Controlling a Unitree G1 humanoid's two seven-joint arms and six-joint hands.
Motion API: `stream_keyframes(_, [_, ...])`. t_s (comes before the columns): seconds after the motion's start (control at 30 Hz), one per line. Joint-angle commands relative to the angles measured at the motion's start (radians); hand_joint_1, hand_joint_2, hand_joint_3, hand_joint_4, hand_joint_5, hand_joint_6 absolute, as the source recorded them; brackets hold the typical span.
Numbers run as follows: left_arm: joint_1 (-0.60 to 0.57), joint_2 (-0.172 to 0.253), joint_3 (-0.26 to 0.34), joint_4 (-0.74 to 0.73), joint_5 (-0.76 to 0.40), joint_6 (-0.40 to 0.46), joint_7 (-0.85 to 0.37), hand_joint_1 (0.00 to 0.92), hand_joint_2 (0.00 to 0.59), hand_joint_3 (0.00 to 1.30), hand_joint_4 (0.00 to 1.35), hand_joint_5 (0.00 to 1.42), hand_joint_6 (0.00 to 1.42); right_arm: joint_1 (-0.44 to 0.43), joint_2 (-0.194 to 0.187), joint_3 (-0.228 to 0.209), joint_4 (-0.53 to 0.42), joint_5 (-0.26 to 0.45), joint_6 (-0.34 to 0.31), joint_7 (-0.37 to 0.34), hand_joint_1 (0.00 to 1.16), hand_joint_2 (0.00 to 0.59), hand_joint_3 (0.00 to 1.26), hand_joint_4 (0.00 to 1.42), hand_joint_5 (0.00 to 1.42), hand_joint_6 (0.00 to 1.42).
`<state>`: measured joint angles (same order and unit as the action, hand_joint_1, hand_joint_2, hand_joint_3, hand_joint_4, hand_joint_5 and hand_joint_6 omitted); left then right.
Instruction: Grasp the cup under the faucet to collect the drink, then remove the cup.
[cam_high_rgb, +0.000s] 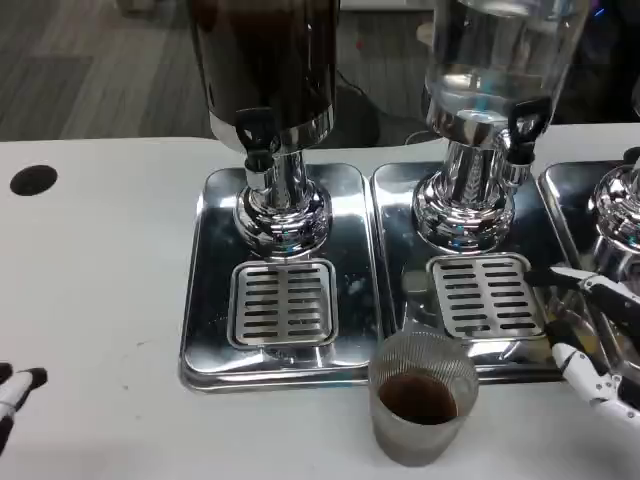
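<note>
The cup (423, 397), holding dark drink, stands on the white table (100, 290) at 6 o'clock from the right drip grate (485, 296). My right hand (598, 340), at 3 o'clock of it, holds nothing, fingers spread. My left hand (14, 388) shows fingertips only; I cannot tell.

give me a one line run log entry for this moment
cup: on table, holds dark drink, off drip trays | right hand: open, beside cup, apart | left hand: at left edge of view, moving up

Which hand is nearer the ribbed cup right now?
Right. The right hand sits just off the ribbed cup to its right, not touching it; the left hand is far off at the left edge of view.
</note>
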<state>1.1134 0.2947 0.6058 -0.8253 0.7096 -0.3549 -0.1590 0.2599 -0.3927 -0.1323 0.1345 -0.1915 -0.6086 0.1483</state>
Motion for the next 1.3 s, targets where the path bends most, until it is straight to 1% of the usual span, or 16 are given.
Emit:
stream_keyframes(0.03, [0.024,-0.022,0.036,0.004,-0.035,-0.025,-0.011,0.0,0.086,0.11,0.0,0.08,0.27,0.013,-0.004,-0.002,0.002,0.01,-0.007,-0.006,0.55,0.435,0.31,0.21,0.13,0.0])
stream_keyframes(0.17, [0.026,-0.037,0.069,-0.003,-0.084,-0.039,-0.015,0.0,0.091,0.11,0.0,0.08,0.27,0.019,0.008,-0.019,0.007,0.053,-0.007,-0.011,0.58,0.41,0.31,0.21,0.14,0.0])
stream_keyframes(0.23, [0.024,-0.047,0.074,-0.005,-0.094,-0.051,-0.014,0.0,0.092,0.11,0.0,0.08,0.27,0.025,0.013,-0.027,0.0,0.068,-0.008,-0.016,0.6,0.397,0.31,0.21,0.14,0.0])
stream_keyframes(0.4, [0.008,-0.07,0.07,0.015,-0.104,-0.084,-0.002,0.0,0.091,0.11,0.0,0.08,0.27,0.04,-0.001,-0.031,-0.022,0.031,-0.018,-0.028,0.61,0.397,0.31,0.21,0.14,0.0])
stream_keyframes(0.43, [0.001,-0.082,0.066,0.04,-0.114,-0.104,0.02,0.0,0.077,0.11,0.0,0.07,0.27,0.046,-0.007,-0.033,-0.032,0.009,-0.025,-0.034,0.61,0.403,0.31,0.2,0.12,0.0])
stream_keyframes(0.5, [-0.017,-0.104,0.059,0.1,-0.14,-0.142,0.061,0.0,0.077,0.09,0.0,0.06,0.26,0.059,-0.016,-0.04,-0.056,-0.028,-0.033,-0.05,0.59,0.444,0.29,0.15,0.08,0.0])
stream_keyframes(0.53, [-0.026,-0.112,0.056,0.127,-0.155,-0.155,0.074,0.0,0.086,0.09,0.0,0.05,0.26,0.067,-0.02,-0.046,-0.072,-0.047,-0.034,-0.059,0.58,0.46,0.29,0.14,0.07,0.0])
stream_keyframes(0.6, [-0.044,-0.121,0.052,0.166,-0.165,-0.181,0.095,0.0,0.09,0.08,0.0,0.04,0.26,0.076,-0.022,-0.054,-0.092,-0.065,-0.029,-0.069,0.58,0.468,0.28,0.12,0.06,0.0])
stream_keyframes(0.73, [-0.069,-0.117,0.042,0.204,-0.166,-0.216,0.104,0.0,0.098,0.08,0.0,0.03,0.26,0.089,-0.022,-0.063,-0.117,-0.079,-0.019,-0.075,0.57,0.473,0.27,0.11,0.05,0.0])
stream_keyframes(0.8, [-0.088,-0.115,0.034,0.219,-0.169,-0.226,0.106,0.0,0.1,0.08,0.0,0.03,0.26,0.095,-0.021,-0.064,-0.133,-0.088,-0.014,-0.077,0.57,0.484,0.26,0.08,0.04,0.0])
stream_keyframes(0.9, [-0.108,-0.116,0.028,0.23,-0.172,-0.234,0.104,0.0,0.103,0.08,0.0,0.03,0.26,0.096,-0.022,-0.065,-0.149,-0.095,-0.002,-0.073,0.57,0.501,0.24,0.07,0.03,0.0])
stream_keyframes(1.17, [-0.127,-0.123,0.021,0.246,-0.181,-0.257,0.103,0.0,0.107,0.07,0.0,0.03,0.26,0.102,-0.029,-0.066,-0.181,-0.104,0.028,-0.066,0.57,0.506,0.23,0.06,0.01,0.0])
stream_keyframes(1.3, [-0.134,-0.118,0.006,0.267,-0.181,-0.264,0.099,0.0,0.108,0.06,0.0,0.02,0.26,0.105,-0.029,-0.059,-0.192,-0.123,0.037,-0.067,0.57,0.506,0.23,0.05,0.01,0.0])
